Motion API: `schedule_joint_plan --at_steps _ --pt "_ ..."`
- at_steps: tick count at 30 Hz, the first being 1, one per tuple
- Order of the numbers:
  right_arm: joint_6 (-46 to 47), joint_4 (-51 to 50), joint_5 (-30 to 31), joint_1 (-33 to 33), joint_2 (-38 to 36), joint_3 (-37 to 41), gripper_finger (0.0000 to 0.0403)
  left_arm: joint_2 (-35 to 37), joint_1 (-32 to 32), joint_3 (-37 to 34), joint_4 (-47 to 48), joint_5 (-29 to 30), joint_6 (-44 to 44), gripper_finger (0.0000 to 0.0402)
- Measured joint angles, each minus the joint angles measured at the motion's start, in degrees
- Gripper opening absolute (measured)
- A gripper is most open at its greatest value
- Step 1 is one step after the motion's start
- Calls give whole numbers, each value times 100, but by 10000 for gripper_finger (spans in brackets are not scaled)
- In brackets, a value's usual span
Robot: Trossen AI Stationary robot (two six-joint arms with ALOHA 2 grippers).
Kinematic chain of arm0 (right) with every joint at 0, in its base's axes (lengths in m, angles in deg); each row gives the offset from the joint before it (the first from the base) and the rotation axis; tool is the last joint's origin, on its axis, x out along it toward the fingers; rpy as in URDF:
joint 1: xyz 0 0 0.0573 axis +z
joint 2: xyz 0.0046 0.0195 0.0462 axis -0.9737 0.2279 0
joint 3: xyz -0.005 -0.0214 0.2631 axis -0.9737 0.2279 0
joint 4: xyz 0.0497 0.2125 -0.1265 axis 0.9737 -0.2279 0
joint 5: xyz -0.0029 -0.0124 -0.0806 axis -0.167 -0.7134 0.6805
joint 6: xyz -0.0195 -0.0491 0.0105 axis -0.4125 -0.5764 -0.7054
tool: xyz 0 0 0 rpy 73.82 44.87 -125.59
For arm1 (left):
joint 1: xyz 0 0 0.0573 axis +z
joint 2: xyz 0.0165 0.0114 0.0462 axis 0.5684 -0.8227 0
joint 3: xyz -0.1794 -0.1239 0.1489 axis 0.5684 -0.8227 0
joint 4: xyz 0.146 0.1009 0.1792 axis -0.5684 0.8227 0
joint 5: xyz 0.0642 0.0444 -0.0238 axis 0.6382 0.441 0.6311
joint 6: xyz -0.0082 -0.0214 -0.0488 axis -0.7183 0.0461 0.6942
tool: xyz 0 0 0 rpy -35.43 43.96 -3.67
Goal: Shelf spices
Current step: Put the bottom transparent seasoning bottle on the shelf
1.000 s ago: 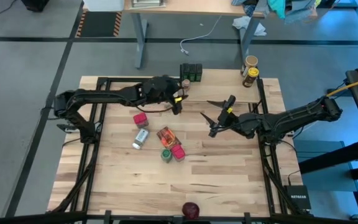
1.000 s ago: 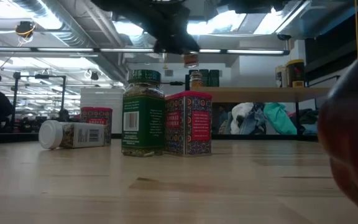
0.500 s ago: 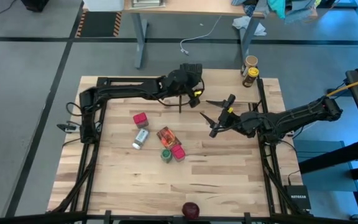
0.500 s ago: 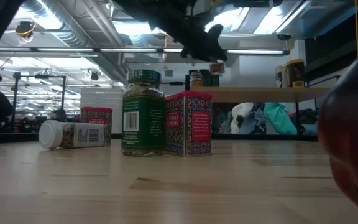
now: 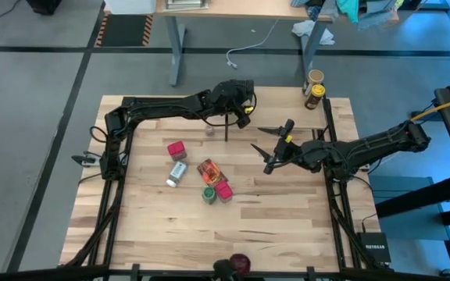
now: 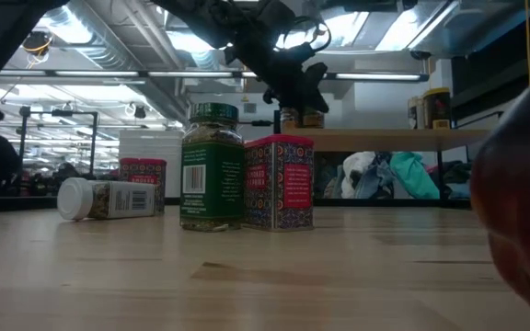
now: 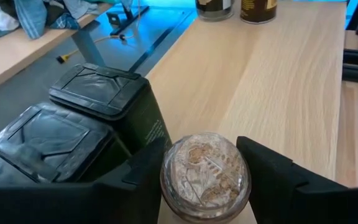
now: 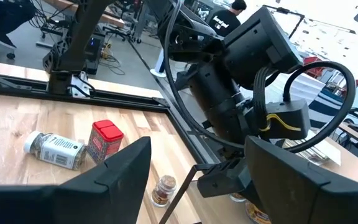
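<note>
Starting at the near edge of the tabletop (image 5: 287, 218), a dark red rounded object (image 5: 241, 263) sits alone; what it is cannot be told.

Unshelved stock lies left of centre on the surface:
- The green-lidded jar (image 5: 208, 194) and a pink-red box (image 5: 223, 191) stand just beside each other.
- The orange-red packet (image 5: 209, 171) lies flat just behind them.
- The white-capped bottle (image 5: 176, 173) lies on its side.
- A second pink-red box (image 5: 176, 150) stands farther back.
- One small jar (image 5: 209, 131) stands alone nearer the far edge.

The right gripper (image 5: 266, 150) hangs over the surface right of centre. Its jaws are spread wide and carry nothing. It appears to be waiting.

The shelf (image 5: 283, 95) runs along the far edge of the surface. The left gripper (image 5: 239, 95) is at the shelf's left end, pinching a clear-lidded jar (image 7: 205, 176) of pale flakes upright. That jar is just beside the dark-lidded jars (image 7: 98, 93) already standing there. Whether its base has met the board is hidden. One tan-lidded and one yellow-lidded jar occupy the shelf's right end, and the board between the two groups is bare.

Assessment: the task is under half done. A handful of items are shelved or arriving, and at least six remain on the surface. The step in hand looks like setting down and letting go of the clear-lidded jar.
</note>
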Motion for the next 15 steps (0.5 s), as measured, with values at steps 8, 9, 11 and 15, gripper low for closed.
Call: schedule_joint_plan --at_steps 8,9,11,15 --pt "7 1 -2 0 0 0 264 3 -37 0 25 13 -44 204" --pt "9 2 -2 0 0 0 264 3 -29 0 25 14 -44 205" --pt "11 5 -2 0 0 0 264 3 -22 0 29 11 -44 206" --pt "20 3 -2 0 0 0 264 3 -20 -2 28 11 -44 207"
